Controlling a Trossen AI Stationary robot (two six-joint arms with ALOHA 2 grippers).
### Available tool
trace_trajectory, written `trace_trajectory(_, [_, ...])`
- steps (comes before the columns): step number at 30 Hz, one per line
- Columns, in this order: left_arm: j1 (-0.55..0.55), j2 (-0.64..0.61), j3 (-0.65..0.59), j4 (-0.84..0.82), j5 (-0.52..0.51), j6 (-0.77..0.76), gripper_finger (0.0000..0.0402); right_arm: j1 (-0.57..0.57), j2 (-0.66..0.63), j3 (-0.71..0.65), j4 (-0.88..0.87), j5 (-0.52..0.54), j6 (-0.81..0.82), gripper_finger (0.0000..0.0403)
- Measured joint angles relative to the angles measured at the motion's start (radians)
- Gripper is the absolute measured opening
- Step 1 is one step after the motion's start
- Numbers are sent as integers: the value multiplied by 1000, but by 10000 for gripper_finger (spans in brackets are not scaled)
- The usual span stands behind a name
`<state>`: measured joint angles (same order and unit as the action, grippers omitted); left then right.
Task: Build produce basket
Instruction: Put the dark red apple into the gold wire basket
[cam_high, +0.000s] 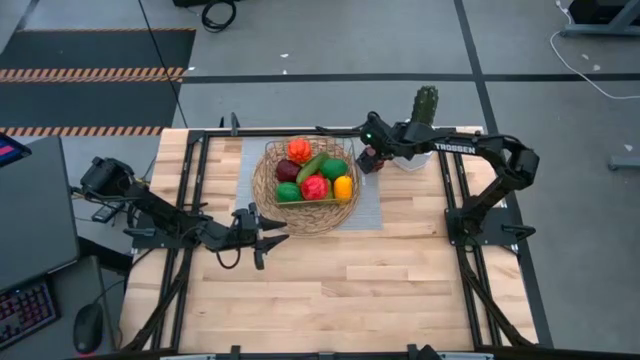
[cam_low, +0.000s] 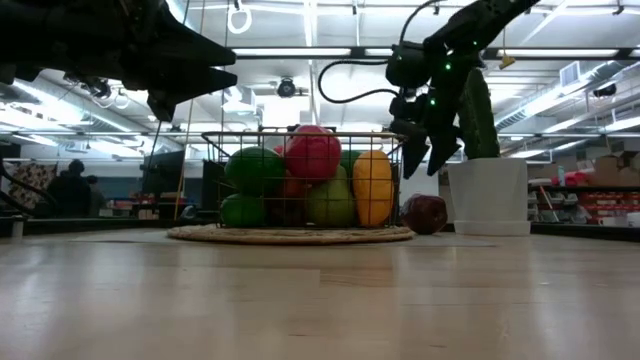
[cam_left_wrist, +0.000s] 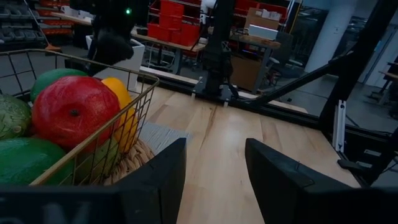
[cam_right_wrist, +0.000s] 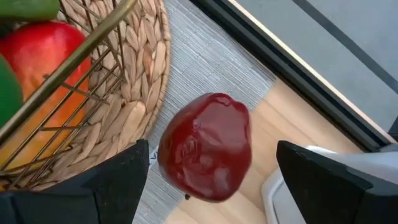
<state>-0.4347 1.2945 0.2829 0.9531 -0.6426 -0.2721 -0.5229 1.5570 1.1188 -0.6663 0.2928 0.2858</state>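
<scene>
The tan wicker basket (cam_high: 305, 215) with its wire centre (cam_low: 300, 140) stands on a grey mat at the table's far middle. It holds several toy produce pieces: a red one (cam_high: 315, 187), a yellow one (cam_high: 343, 186), green ones and a cucumber (cam_high: 310, 167). A dark red fruit (cam_right_wrist: 205, 146) lies on the mat between the basket and the white pot; it also shows in the low view (cam_low: 425, 213). My right gripper (cam_right_wrist: 208, 180) is open above it, pointing down, a finger on either side, not touching. My left gripper (cam_left_wrist: 214, 168) is open and empty near the basket's near-left rim, raised off the table.
A white pot (cam_low: 488, 195) with a tall green cactus (cam_high: 426, 103) stands right beside the dark red fruit, to its right. The grey mat (cam_high: 370, 205) lies under the basket. Bare wooden table (cam_high: 350, 290) stretches toward the near edge.
</scene>
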Motion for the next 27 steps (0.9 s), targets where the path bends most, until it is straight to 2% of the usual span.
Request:
trace_trajectory(15, [0,0,0,0,0,6,172,-5,0,-167,263,32,4,356])
trace_trajectory(22, [0,0,0,-1,0,6,172,-5,-3,-227,413,106,-4,356])
trace_trajectory(27, [1,0,0,-1,0,6,172,-2,-3,-229,419,105,1,356])
